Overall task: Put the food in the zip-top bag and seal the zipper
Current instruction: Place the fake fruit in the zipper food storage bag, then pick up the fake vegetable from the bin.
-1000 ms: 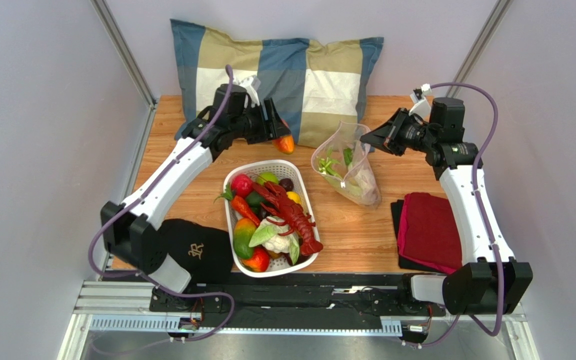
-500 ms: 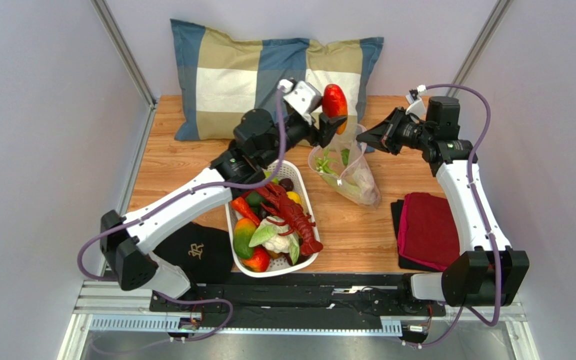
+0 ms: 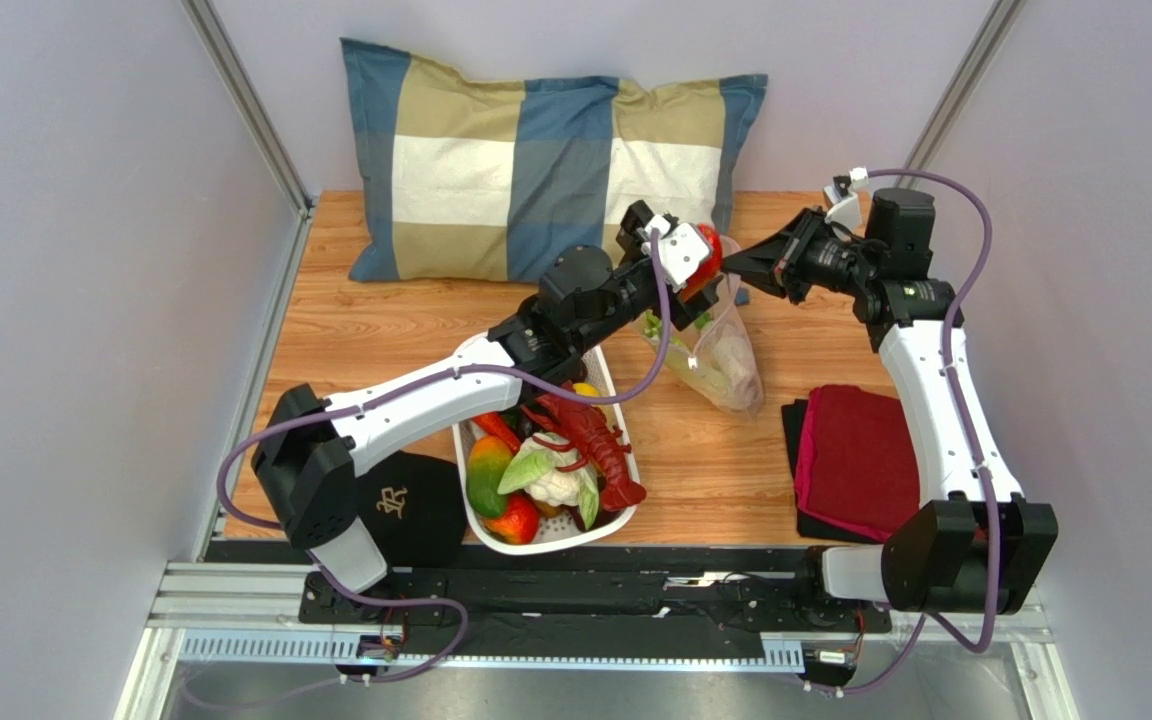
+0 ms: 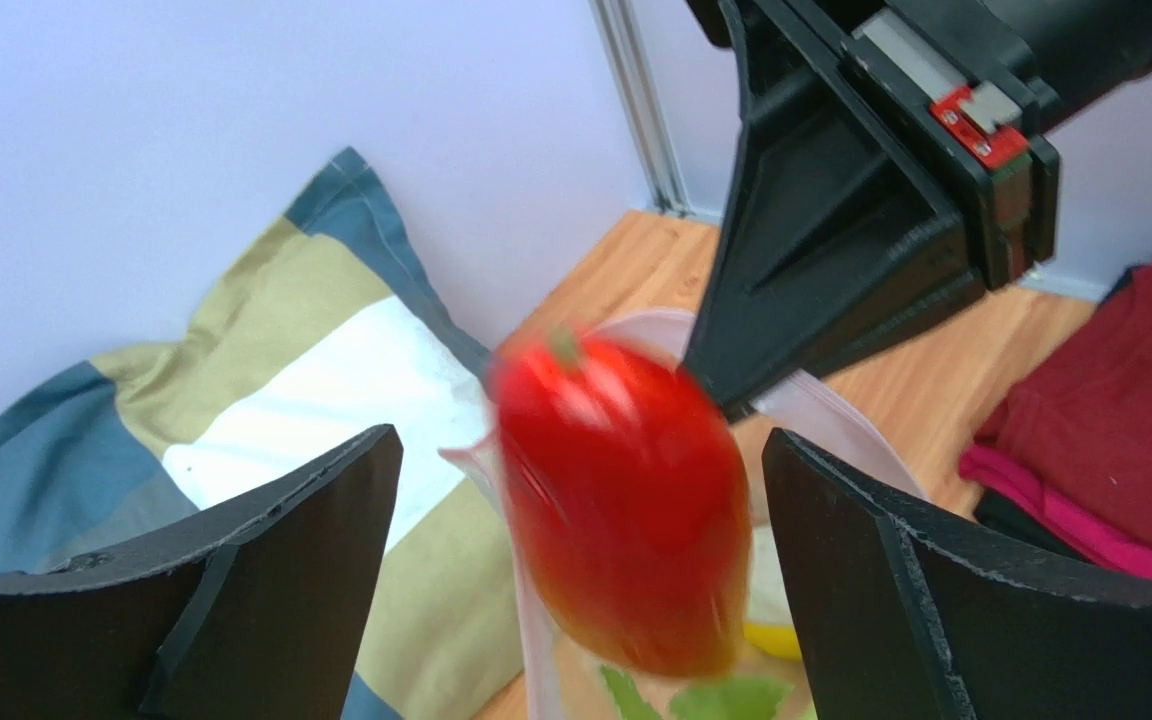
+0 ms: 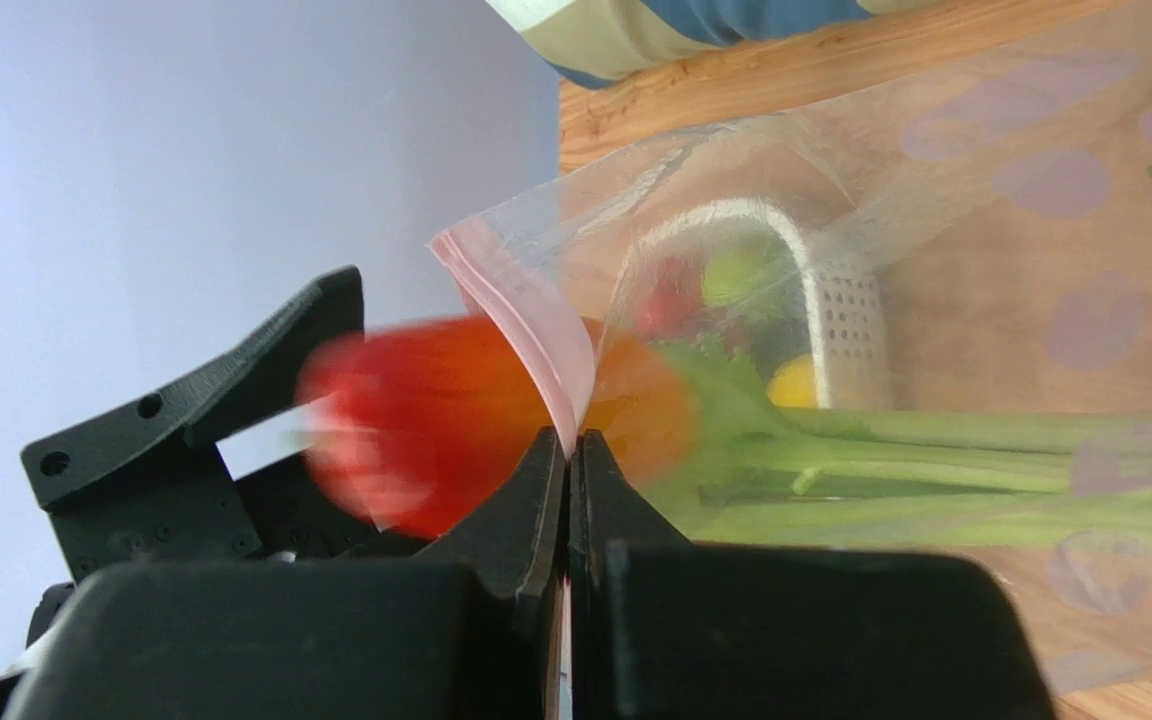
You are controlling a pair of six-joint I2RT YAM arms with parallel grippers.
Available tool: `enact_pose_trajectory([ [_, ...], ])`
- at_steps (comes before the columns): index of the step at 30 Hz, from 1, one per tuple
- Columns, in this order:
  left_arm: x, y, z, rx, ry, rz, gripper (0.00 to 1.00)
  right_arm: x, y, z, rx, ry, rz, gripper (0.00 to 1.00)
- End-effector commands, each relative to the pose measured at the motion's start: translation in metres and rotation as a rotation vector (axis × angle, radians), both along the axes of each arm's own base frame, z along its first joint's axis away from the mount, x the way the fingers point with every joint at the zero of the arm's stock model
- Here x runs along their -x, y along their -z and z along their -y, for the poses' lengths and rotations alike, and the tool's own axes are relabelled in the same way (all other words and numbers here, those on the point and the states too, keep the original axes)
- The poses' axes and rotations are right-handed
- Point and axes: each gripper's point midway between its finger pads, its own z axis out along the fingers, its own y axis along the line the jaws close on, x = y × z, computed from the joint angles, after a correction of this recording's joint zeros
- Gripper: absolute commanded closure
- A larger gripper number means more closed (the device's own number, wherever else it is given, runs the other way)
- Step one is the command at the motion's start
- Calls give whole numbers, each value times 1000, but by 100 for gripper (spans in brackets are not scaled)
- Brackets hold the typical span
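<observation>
My left gripper (image 3: 692,258) is open above the mouth of the clear zip-top bag (image 3: 720,357). A red-orange fruit (image 4: 620,503) shows blurred between the spread fingers (image 4: 282,570), touching neither, right at the bag's rim (image 4: 838,428). My right gripper (image 3: 743,266) is shut on the bag's pinkish zipper strip (image 5: 522,323) and holds the mouth up. The right wrist view shows the fruit (image 5: 417,428) at the rim and a green leek-like stalk (image 5: 913,465) inside the bag. More toy food lies in the white basket (image 3: 462,435).
A plaid pillow (image 3: 537,150) lies at the back of the table. A folded red cloth (image 3: 860,458) lies right of the bag. A black cap (image 3: 402,503) sits left of the basket. A red toy lobster (image 3: 590,435) lies on the basket's food.
My left arm has swung right from the pillow to the bag's mouth with the red fruit. Its jaws have opened and the fruit is loose between them. My right gripper has kept its hold.
</observation>
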Motion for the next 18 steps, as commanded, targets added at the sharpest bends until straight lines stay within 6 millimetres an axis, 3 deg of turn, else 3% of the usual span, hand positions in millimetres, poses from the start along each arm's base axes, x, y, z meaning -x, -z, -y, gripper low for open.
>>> enact_pose_trajectory([
  [1, 18, -62, -20, 43, 6, 13, 1, -2, -30, 0, -57, -10, 64, 100],
  [2, 24, -55, -25, 7, 27, -33, 1, -2, -31, 1, -59, -7, 65, 100],
  [3, 30, -69, -38, 44, 44, -59, 1, -1, -31, 1, -61, -5, 63, 100],
  [4, 36, -72, -44, 42, 55, -74, 1, -1, -31, 2, -62, -3, 63, 100],
  [5, 43, -59, -51, -5, 70, -129, 1, -1, -31, 2, -63, -4, 65, 100],
  [6, 52, -68, -66, 0, 71, -143, 1, -1, -31, 3, -61, -2, 67, 100],
  [7, 49, -51, -85, -49, 48, -227, 1, -1, -31, 3, -60, -4, 71, 100],
  [9, 72, -44, -108, -75, 150, -322, 1, 0, -31, 5, -52, -1, 79, 100],
  [10, 61, -36, -137, -68, 131, -391, 1, 0, -30, 5, -49, 1, 79, 100],
  [11, 86, -17, -145, -113, 246, -489, 1, 1, -29, 6, -44, 2, 81, 100],
  [13, 103, -1, -177, -147, 284, -539, 1, 2, -28, 7, -26, 0, 97, 100],
  [15, 121, 25, -213, -225, 241, -577, 1, 2, -25, 7, -8, -1, 101, 100],
  [18, 155, 57, -242, -327, 233, -582, 1, 3, -23, 9, 11, 9, 112, 100],
])
